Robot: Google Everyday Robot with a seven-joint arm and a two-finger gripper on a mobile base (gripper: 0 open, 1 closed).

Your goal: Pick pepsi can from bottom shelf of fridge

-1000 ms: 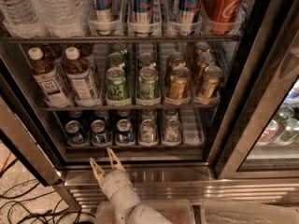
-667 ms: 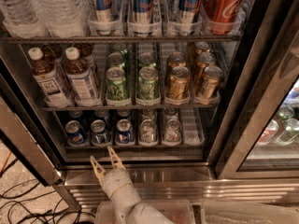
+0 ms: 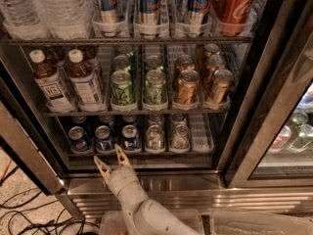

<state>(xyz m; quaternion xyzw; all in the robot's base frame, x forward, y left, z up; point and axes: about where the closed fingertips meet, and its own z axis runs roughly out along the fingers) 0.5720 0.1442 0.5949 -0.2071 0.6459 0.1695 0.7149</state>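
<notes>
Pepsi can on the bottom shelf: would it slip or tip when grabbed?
Likely stiff metal, and short, so the pepsi can should hardly tip; its round side might slip. The open claw sits just in front of the bottom shelf.

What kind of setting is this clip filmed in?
Probably an office or shop drinks corner: a stainless-steel display fridge, wire shelves of cans and bottles, floor cables. The gripper, jaws open, sits in front of the pepsi cans.

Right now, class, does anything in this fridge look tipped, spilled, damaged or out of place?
Nothing stands out. The pepsi cans and silver cans stand upright in their lanes on the bottom shelf; its rightmost lane is empty. The gripper, fingers open, sits at that shelf's front edge.
</notes>
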